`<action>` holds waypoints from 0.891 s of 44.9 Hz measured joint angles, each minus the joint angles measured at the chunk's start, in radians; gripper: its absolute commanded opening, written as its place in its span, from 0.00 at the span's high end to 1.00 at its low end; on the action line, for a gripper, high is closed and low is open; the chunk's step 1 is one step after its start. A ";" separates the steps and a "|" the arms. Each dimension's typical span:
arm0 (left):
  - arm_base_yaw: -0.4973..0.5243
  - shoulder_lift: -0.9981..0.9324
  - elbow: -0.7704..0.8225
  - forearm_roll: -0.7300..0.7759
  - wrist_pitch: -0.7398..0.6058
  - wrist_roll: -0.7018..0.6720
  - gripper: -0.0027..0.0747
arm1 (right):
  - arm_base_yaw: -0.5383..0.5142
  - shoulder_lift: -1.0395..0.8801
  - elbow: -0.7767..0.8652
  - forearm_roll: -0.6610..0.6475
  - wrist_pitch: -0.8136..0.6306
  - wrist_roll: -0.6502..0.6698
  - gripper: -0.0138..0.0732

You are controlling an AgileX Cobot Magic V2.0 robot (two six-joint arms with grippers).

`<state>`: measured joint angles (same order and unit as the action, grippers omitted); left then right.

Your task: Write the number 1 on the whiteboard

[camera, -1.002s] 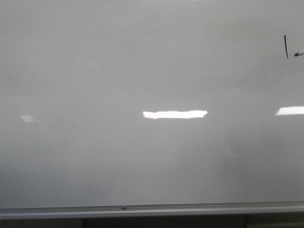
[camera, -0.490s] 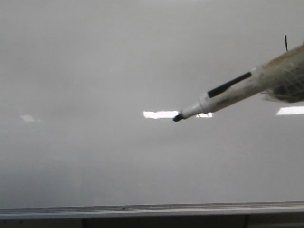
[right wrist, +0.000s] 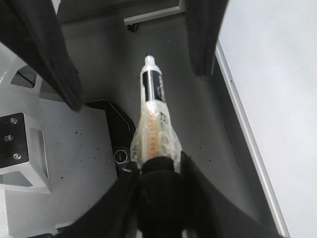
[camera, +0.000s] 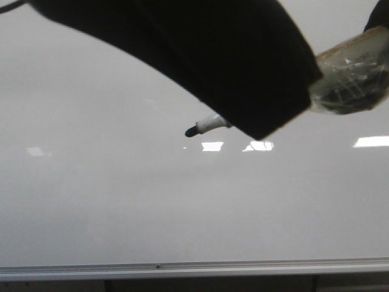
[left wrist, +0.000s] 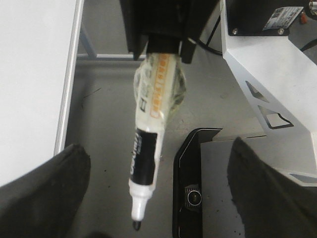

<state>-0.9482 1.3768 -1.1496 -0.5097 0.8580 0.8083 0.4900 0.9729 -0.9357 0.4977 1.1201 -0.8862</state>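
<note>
The whiteboard fills the front view, its silver rail along the bottom. The number 1 is hidden behind the marker's taped end at the upper right. My right gripper is shut on the taped end of a white marker with a black label. Its black tip hangs in front of the board's middle, and I cannot tell whether it touches. My left gripper is open, a finger on either side of the marker without touching it. One left finger blocks the top of the front view.
Both wrist views look down along the board's edge to a grey floor. A white robot frame and a black camera housing sit below the arms. A stand bar of the board runs along the floor.
The marker has moved left and nearer the camera. A dark left gripper finger has come in across the top of the front view, and the marker's taped end covers the black stroke seen at the upper right before.
</note>
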 measured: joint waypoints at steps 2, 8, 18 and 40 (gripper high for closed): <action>-0.001 0.020 -0.011 0.002 -0.003 0.000 0.26 | 0.000 0.000 0.000 0.000 0.000 0.000 0.81; -0.001 0.065 -0.017 0.004 -0.013 0.000 0.44 | 0.000 0.000 0.000 0.000 0.000 0.000 0.81; -0.001 0.073 -0.018 0.006 -0.023 0.000 0.72 | 0.000 0.000 0.000 0.000 0.000 0.000 0.81; -0.003 0.071 -0.018 0.053 -0.030 -0.021 0.89 | -0.005 -0.008 -0.002 -0.053 -0.022 0.024 0.27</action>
<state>-0.9514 1.4475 -1.1676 -0.4569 0.8283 0.7874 0.4851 0.9645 -0.9374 0.4445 1.0976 -0.8621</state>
